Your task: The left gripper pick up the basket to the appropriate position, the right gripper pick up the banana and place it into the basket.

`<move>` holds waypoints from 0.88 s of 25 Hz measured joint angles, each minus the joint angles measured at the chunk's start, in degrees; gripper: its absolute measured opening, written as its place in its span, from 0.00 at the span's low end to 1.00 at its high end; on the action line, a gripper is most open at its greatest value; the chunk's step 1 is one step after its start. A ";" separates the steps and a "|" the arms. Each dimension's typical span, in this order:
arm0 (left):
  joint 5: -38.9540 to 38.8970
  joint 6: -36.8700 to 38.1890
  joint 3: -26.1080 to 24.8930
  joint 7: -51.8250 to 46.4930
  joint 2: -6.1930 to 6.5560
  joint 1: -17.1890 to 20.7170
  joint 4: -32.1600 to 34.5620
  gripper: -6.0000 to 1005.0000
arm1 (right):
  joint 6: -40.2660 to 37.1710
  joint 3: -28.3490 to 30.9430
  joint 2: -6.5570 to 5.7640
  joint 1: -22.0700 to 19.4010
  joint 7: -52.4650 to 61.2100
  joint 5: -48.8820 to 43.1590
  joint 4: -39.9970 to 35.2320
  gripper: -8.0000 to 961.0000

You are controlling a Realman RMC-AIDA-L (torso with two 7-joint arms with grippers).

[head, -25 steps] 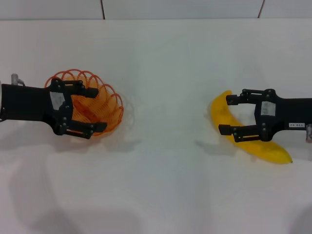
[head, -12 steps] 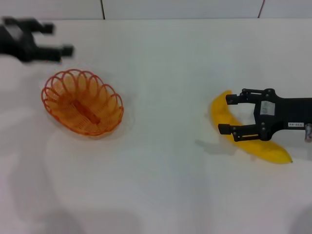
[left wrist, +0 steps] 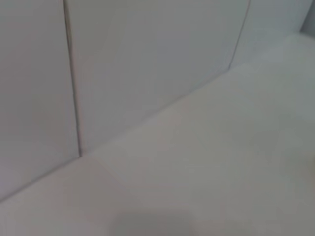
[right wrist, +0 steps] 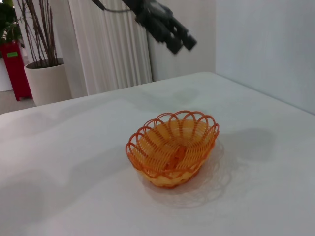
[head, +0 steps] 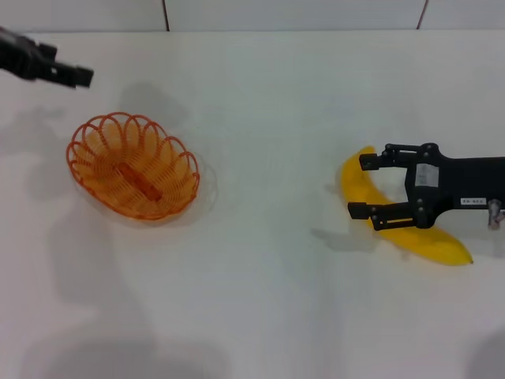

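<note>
Nearest the robot, the right tool (head: 361,186) sits over the banana (head: 398,221) on the right side of the counter (head: 268,300). Fingers spread wide, one either side of the fruit's upper half, nothing clamped yet. Banana lies flat on the counter, curved, its far end pointing toward the wall.

Risks, my read:
- tool straddles the banana toward one end rather than mid-length, so on closing the long free end may swing or droop and the fruit could rotate out
- smooth curved skin, so the fingers could slide along the curve if they bite on the slope
- can't tell how high the tool sits above the fruit; closing too high would only skim the top

Further out on the left, the basket (head: 132,165) sits upright on the counter, empty, touched by nothing, well apart from the banana. If it isn't brought closer, the right arm has a long carry across the counter. The basket is shallow and shorter than the banana, so the fruit may overhang the rim, tip it or roll off.

Farthest, the left tool (head: 69,75) hangs above the counter's far left corner, clear of the basket, gripping nothing; finger gap I cannot tell.

Count: one banana, one basket, two tools
</note>
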 joint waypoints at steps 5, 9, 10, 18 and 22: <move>5.04 -3.16 0.31 1.41 -1.69 -0.43 -2.48 0.87 | 0.00 -0.36 0.06 0.08 0.33 0.10 0.01 0.90; 8.84 -5.69 0.36 1.69 -3.53 -0.80 -2.92 0.86 | 0.00 -0.42 0.06 0.08 0.28 0.03 0.49 0.90; 9.31 -6.21 0.35 1.77 -3.87 -0.87 -2.93 0.86 | 0.00 -0.43 0.07 0.08 0.22 0.03 0.60 0.90; 10.50 -10.65 0.44 4.41 -5.60 -1.08 -6.52 0.86 | 0.00 -0.50 0.06 0.51 0.15 0.01 1.11 0.90; 10.45 -13.16 0.44 5.72 -5.80 -1.15 -9.32 0.86 | 0.00 -0.78 0.07 0.70 0.29 0.00 1.47 0.90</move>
